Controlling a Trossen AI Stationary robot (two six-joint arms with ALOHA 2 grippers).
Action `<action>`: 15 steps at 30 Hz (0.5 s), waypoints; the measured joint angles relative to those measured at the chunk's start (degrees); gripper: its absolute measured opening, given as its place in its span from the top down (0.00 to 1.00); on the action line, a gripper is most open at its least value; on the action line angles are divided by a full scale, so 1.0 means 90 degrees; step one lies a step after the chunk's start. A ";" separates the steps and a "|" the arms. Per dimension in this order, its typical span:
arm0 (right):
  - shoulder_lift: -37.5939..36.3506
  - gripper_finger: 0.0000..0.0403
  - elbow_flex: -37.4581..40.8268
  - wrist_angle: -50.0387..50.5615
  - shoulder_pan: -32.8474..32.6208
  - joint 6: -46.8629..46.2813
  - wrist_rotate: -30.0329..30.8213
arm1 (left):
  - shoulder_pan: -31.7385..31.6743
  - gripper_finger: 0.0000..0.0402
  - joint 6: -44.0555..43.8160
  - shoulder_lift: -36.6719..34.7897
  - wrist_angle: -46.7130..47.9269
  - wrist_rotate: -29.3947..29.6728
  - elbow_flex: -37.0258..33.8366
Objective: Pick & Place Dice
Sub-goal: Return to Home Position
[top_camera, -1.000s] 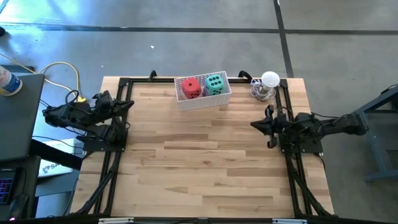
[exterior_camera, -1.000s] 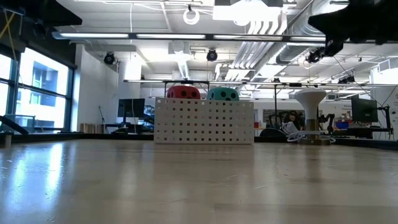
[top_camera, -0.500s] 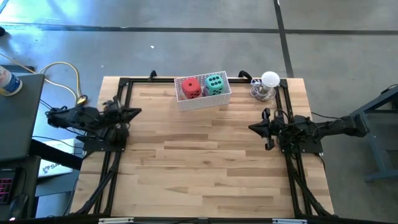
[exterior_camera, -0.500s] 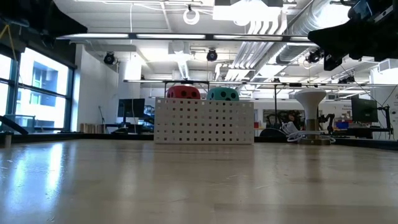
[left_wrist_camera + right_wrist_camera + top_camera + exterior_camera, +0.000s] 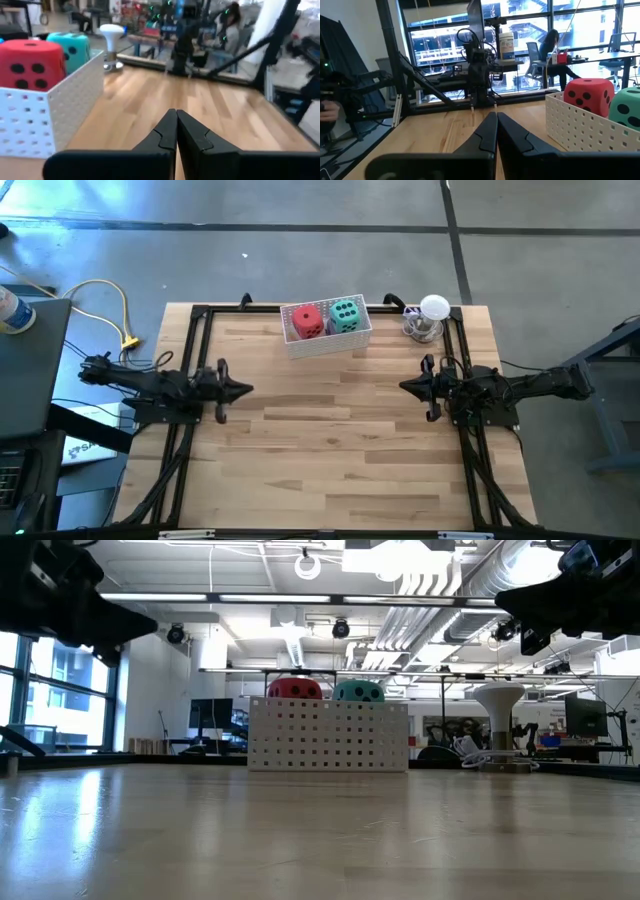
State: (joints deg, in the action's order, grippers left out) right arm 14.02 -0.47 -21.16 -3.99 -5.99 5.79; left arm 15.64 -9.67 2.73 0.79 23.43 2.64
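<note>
Your two grippers are empty, each with its fingers pressed together: the left gripper (image 5: 240,390) is over the left side of the table (image 5: 330,440), the right gripper (image 5: 405,386) over its right side. Well apart from both, at the far edge, the white bin (image 5: 325,343) holds the red die (image 5: 308,320) and the teal-green die (image 5: 345,314) side by side, square to its walls. In the low view, the wall hides all but their tops.
</note>
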 joint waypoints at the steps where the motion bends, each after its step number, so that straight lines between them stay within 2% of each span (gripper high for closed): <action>1: 0.0000 1.00 0.0002 0.0000 0.0000 0.0000 0.0002 | 0.0000 1.00 0.0011 0.0025 -0.0144 -0.0065 -0.0062; 5: 0.0002 1.00 0.0002 0.0001 -0.0002 0.0001 0.0003 | -0.0002 1.00 0.0122 0.0237 -0.0235 -0.0962 -0.0100; 9: 0.0002 1.00 0.0005 0.0085 0.0000 -0.0001 0.0006 | -0.0004 1.00 -0.0190 0.0292 -0.0160 -0.1490 -0.0100; 13: 0.0005 1.00 0.0007 0.0135 -0.0002 0.0001 0.0003 | -0.0002 1.00 -0.0058 0.0288 -0.0093 -0.2445 -0.0105; 15: 0.0005 1.00 0.0010 0.0137 -0.0002 0.0001 0.0003 | 0.0003 1.00 -0.0179 0.0291 -0.0072 -0.2686 -0.0107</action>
State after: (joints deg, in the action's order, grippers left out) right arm 14.06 -0.38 -19.92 -4.01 -5.98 5.82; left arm 15.66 -11.28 5.35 0.15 -0.74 1.67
